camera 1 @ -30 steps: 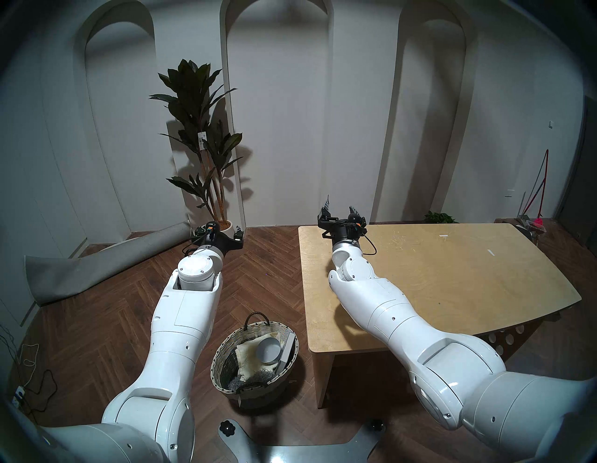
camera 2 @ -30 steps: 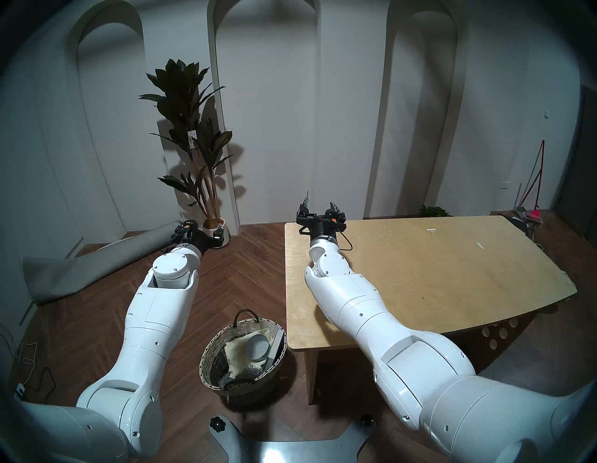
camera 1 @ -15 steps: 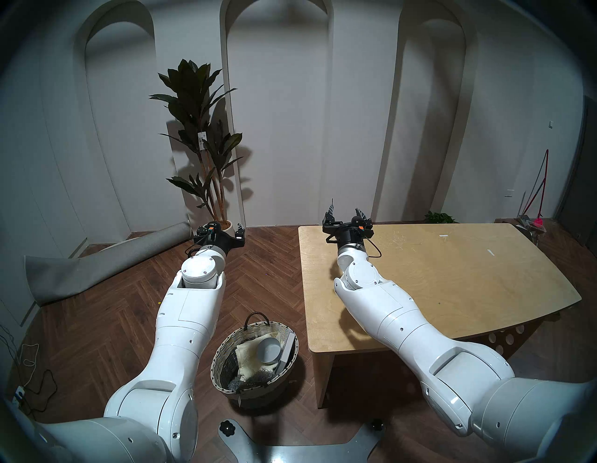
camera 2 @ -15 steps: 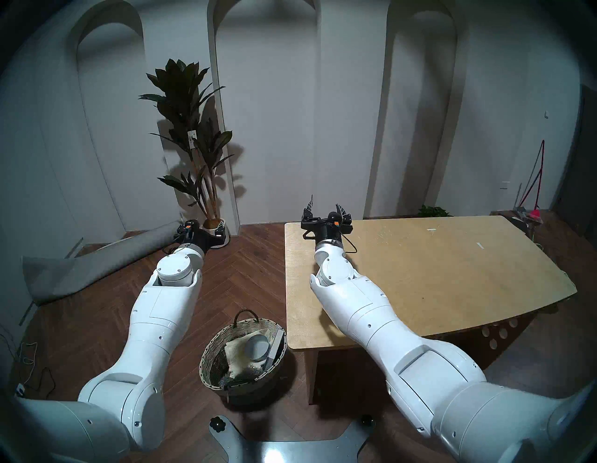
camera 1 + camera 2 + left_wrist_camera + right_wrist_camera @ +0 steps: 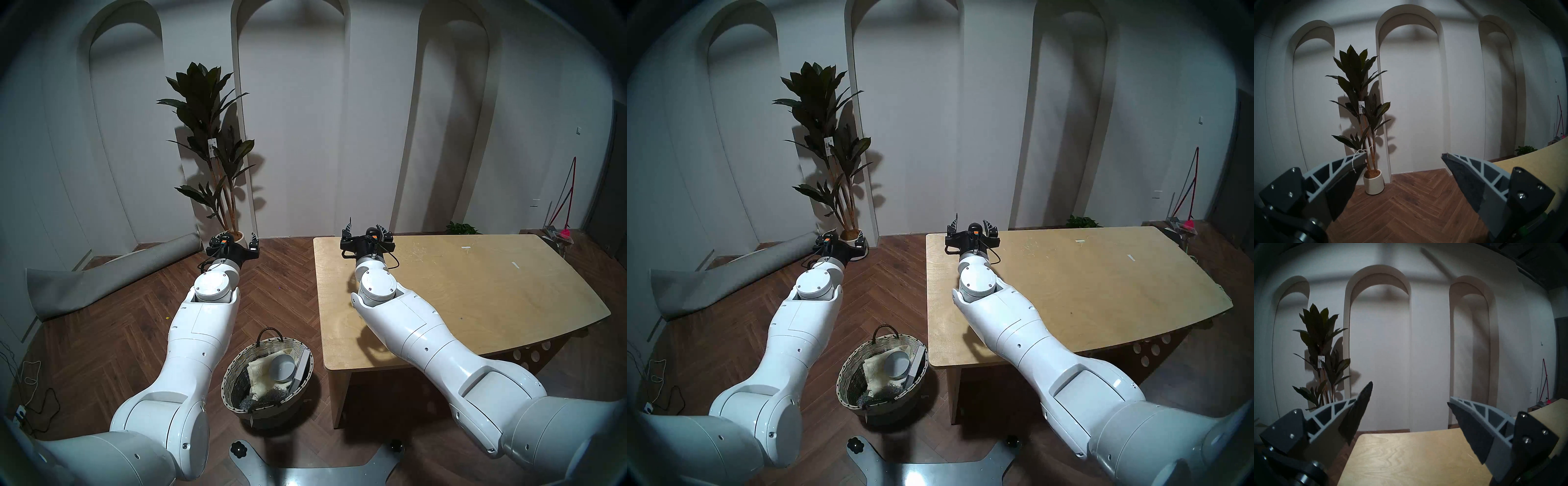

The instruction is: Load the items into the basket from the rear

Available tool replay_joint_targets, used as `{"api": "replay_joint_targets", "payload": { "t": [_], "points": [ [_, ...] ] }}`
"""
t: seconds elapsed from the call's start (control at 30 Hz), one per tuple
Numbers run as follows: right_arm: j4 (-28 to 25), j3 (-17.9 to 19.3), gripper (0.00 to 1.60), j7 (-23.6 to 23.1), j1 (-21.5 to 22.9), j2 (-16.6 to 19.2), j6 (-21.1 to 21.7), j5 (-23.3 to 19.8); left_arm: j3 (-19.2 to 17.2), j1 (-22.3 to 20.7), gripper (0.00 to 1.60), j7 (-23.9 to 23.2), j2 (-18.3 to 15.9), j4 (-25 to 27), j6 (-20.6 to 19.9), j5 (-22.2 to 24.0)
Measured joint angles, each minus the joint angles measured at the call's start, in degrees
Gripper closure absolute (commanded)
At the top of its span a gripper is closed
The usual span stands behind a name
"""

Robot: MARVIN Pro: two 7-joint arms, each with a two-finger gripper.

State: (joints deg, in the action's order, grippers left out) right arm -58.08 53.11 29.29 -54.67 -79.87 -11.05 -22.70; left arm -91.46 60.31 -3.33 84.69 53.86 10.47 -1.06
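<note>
We have rolled the right gripper (image 5: 365,231) level above the worktop (image 5: 475,298); the left gripper (image 5: 235,241) barely shifts. Both jaws stand open, empty. Towel (image 5: 259,373) and bowl (image 5: 282,368) lie in the basket (image 5: 234,370); loading appears complete.

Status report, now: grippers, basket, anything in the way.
Left gripper and right gripper: jaws open, empty, raised. Basket on floor, holding towel, bowl, white box; bread not visible. Nothing in the way.
</note>
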Motion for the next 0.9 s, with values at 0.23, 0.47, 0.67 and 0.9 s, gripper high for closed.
{"api": "replay_joint_targets", "payload": {
  "t": [0.23, 0.47, 0.67, 0.9],
  "points": [
    [-4.69, -1.53, 0.00, 0.33, -0.53, 1.94, 9.05, 0.22, 0.73, -1.63, 0.00, -0.09, -0.13, -5.14, 6.42, -0.48],
    [-6.67, -0.42, 0.00, -2.96, -0.96, 3.76, 13.33, -3.03, 1.23, -3.19, 0.00, -0.11, -0.31, -9.52, 11.82, -0.84],
    [-8.18, 1.69, 0.00, -7.45, -1.71, 5.66, 13.07, -6.95, 1.64, -4.77, 0.00, -0.51, -0.60, -13.14, 14.94, -1.08],
    [-9.21, 3.05, 0.00, -11.33, -2.99, 7.31, 11.14, -9.35, 2.17, -6.89, 0.00, -2.23, -1.02, -16.74, 15.84, -1.05]
  ]
}}
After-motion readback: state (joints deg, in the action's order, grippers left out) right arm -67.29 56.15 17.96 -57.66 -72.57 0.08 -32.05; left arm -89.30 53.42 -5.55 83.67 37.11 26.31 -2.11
